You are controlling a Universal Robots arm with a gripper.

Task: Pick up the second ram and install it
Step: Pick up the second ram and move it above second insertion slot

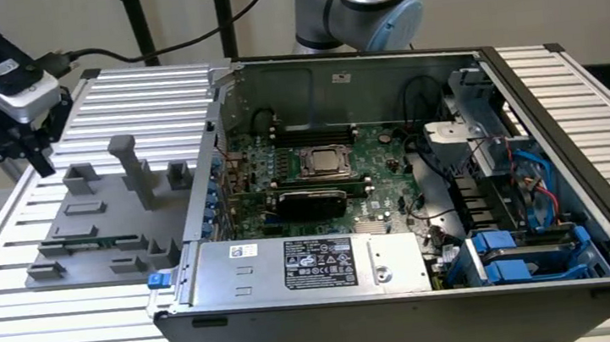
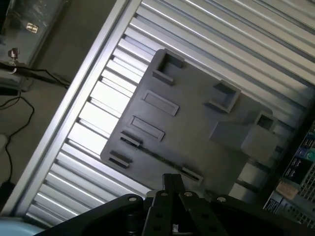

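Observation:
The second ram [image 2: 158, 155] is a thin green stick standing on edge in the grey holder plate [image 2: 197, 123], between two small end brackets. In the exterior view the ram [image 1: 98, 242] sits near the plate's front edge, on the exterior view's left of the computer case. My gripper [image 2: 172, 178] hangs high above the plate, and its fingers meet at the tips with nothing between them. From outside, the gripper [image 1: 28, 149] hovers beyond the plate's far-left corner, well apart from the stick. The black memory slots [image 1: 279, 144] lie beside the processor socket [image 1: 327, 162] on the motherboard.
The open computer case [image 1: 409, 296] takes up the middle and the exterior view's right of the ribbed aluminium table [image 1: 16, 227]. Grey posts [image 1: 129, 168] rise from the holder plate. A power supply [image 1: 315, 263] and blue drive cages [image 1: 518, 255] sit at the case's front.

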